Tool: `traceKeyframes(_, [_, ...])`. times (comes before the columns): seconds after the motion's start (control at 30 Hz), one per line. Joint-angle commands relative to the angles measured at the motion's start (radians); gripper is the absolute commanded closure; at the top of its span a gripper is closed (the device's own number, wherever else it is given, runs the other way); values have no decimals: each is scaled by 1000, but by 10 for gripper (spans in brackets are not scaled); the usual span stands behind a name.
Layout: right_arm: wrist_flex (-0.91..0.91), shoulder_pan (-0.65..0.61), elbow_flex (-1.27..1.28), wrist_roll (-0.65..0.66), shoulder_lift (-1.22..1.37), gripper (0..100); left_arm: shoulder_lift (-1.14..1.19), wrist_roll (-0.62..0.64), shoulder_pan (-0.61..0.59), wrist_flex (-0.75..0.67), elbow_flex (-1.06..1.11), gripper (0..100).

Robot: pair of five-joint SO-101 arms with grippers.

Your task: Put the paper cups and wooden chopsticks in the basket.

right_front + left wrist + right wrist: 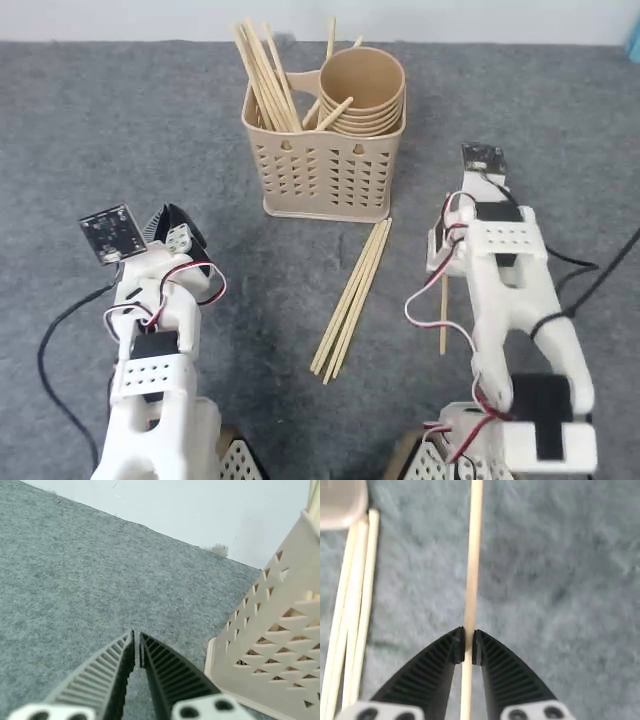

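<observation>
Wood, lone stick [472,555]: thin, straight and pale. Lies flat on the desk [120,120] under the right arm. Long axis runs from the arm's base toward the back edge, nearly parallel to the forearm. Far end points past the right side of the basket [325,170].
Right hand [468,640]: black ribbed fingers pressed on either side of the lone stick, pinching it across its width partway along.
Left hand [137,639]: fingers pressed together with nothing between them. Hangs over bare felt to the left of the basket, apart from it.
Bundle [352,300]: several chopsticks side by side on the desk between the arms. Long axis is diagonal. Far ends lie just at the basket's front right corner; near ends angle toward the left arm's side. Runs beside the lone stick but apart from it.
Basket: beige plastic, rectangular and upright at back centre. Walls are pierced with rows of small holes.
Cups [362,80]: brown paper, a nested stack, mouths up, in the basket's right part.
Basket sticks [265,70]: standing in the left part, leaning, with tips fanned upward.
Desk: grey felt with a matted fibre surface.
</observation>
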Motion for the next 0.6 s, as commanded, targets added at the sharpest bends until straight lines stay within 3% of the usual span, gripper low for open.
traceKeyframes(0.0, [42, -8, 17, 8, -110, 988, -25, -3, -2, -26, -5, 987])
traceKeyframes(0.17, [39, -19, 29, 12, -124, 972, -25, -3, 0, -26, -5, 987])
traceKeyframes(0.4, [7, -15, 31, 9, -124, 737, -25, -3, -3, -26, -5, 987])
traceKeyframes(0.57, [-139, -12, 32, 6, -124, 761, -25, -3, -2, -26, -5, 987])
